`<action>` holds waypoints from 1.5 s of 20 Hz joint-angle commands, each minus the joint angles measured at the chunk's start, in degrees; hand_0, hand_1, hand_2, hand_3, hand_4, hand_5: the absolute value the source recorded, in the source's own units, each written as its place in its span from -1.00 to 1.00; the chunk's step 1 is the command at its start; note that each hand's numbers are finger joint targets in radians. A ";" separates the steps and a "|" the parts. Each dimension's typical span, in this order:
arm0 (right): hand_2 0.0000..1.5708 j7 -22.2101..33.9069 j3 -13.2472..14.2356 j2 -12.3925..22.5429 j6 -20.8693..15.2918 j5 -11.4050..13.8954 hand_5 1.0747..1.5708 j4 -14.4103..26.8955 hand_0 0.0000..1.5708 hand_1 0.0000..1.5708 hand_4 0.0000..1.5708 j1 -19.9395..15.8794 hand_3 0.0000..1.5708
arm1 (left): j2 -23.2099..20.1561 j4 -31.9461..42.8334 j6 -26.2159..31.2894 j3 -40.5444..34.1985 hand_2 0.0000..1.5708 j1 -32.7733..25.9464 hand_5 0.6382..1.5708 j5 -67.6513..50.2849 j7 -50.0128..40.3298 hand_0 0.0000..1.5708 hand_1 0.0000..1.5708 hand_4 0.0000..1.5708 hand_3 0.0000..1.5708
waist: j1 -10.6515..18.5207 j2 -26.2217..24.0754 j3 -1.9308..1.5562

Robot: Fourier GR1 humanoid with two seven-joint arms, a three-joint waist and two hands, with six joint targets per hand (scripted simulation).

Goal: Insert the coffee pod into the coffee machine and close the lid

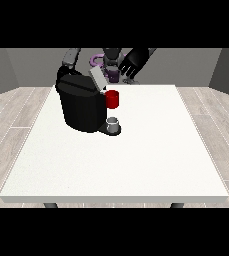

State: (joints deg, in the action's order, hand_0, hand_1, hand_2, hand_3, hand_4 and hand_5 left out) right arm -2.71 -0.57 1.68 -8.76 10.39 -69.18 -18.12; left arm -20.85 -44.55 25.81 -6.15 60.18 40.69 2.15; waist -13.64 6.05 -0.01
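A large white bench (136,165) fills most of the front view, and the robot sits small behind its far edge. On the far left part of the bench stands a black coffee machine (81,107), a rounded dark body with a light grey lid (98,79) that is lifted and tilted up at the machine's top right corner, so the lid is not closed. Just beside the lid's lower end, at the machine's right side, there is a red thing at the machine (112,99), round like a small cylinder. Below it, on the dark base plate at the foot of the machine, stands a small grey thing (113,124) like a little cup; I cannot tell if it is the coffee pod, and the pod does not show plainly anywhere else in the view. The robot hand at the view's right (130,64) is black and hangs in the air behind the far edge of the bench, near the lid but apart from it, with its fingers spread and fairly straight, wide and holding nothing. The other arm comes down at the view's left behind the machine; its robot hand is hidden behind the machine's top, so I cannot tell how its fingers lie.
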 commanded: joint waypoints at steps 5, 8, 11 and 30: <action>-1.00 1.95 -2.11 -0.43 -0.26 1.40 1.00 -5.27 -1.00 -1.00 -0.95 0.81 -1.00 | -3.31 2.74 -1.09 -0.92 0.63 3.36 1.00 1.41 0.80 0.56 0.56 -0.39 0.59 | -4.33 2.84 0.01; -1.00 4.02 1.67 1.41 -0.61 -0.37 1.00 -5.16 -1.00 -1.00 -0.66 -5.34 -1.00 | -4.81 3.32 0.38 -2.35 0.63 7.03 1.00 0.23 1.47 0.56 0.56 -0.39 0.57 | -3.22 6.12 0.01; -1.00 1.99 2.60 2.06 0.31 -1.25 1.00 -3.51 -1.00 -1.00 -1.00 -5.68 -1.00 | -4.39 3.95 2.08 -2.61 0.68 10.26 1.00 0.00 -1.33 0.64 0.64 -0.39 0.61 | -3.44 7.22 -0.02; -1.00 4.91 3.31 1.31 -2.93 -0.17 1.00 -4.12 -1.00 -1.00 -0.95 -8.73 -1.00 | -3.31 6.81 -1.29 -1.04 0.59 10.62 1.00 2.29 3.32 0.52 0.52 -0.46 0.53 | -2.74 11.10 0.01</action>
State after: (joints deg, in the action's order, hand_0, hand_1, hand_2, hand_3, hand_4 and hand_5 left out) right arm 0.01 3.22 3.74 -10.55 9.64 -72.43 -24.95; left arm -23.27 -38.89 24.55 -7.07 70.20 42.70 4.16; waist -16.43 15.95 -0.09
